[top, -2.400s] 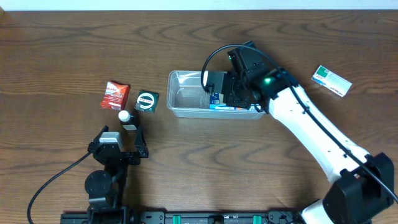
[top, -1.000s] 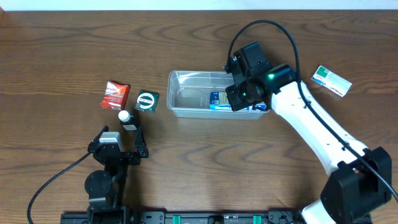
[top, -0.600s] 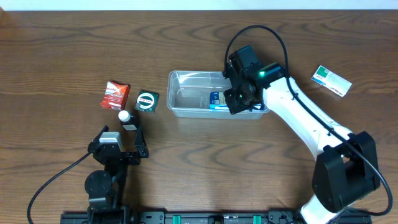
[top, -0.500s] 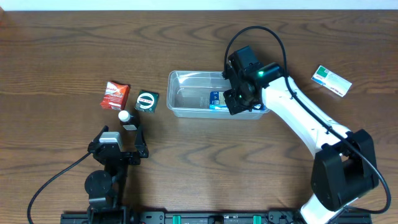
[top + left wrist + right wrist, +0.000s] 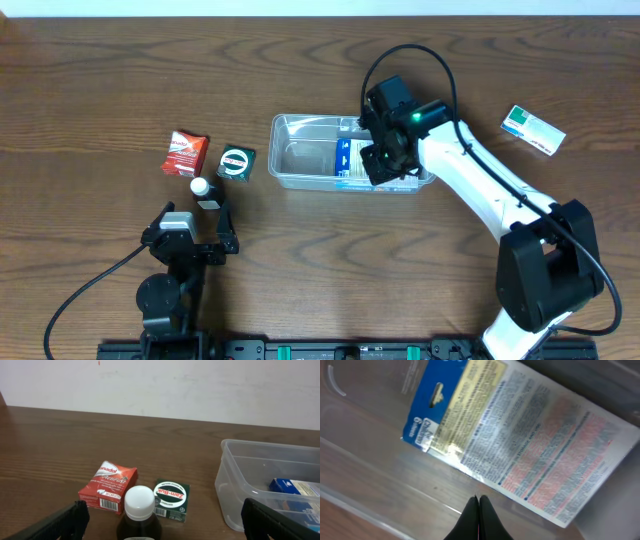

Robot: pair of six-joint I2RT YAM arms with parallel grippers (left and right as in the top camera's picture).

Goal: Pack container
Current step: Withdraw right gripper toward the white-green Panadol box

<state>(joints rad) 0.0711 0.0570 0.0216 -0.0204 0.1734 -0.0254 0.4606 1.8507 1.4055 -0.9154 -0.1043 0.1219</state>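
Observation:
The clear plastic container (image 5: 300,165) sits at mid-table. A blue and white printed box (image 5: 348,160) lies flat inside it, toward the right end. My right gripper (image 5: 386,166) is down in the container beside that box, shut and holding nothing. In the right wrist view its closed fingertips (image 5: 479,501) hover over the container floor just below the box (image 5: 520,445). My left gripper (image 5: 195,218) stays open near the front left, holding nothing. A brown bottle with a white cap (image 5: 139,510) stands just in front of the left gripper (image 5: 165,525), and the container (image 5: 235,485) is to the right.
A red packet (image 5: 186,153) and a dark green box (image 5: 236,162) lie left of the container, with the white-capped bottle (image 5: 203,190) in front of them. A green and white box (image 5: 532,129) lies at the far right. The right arm's cable loops over the container's right end.
The blue box stood on edge against the container's front wall and now lies flat. The shut right gripper shifted down and slightly toward the front inside the container. The left arm has not moved.

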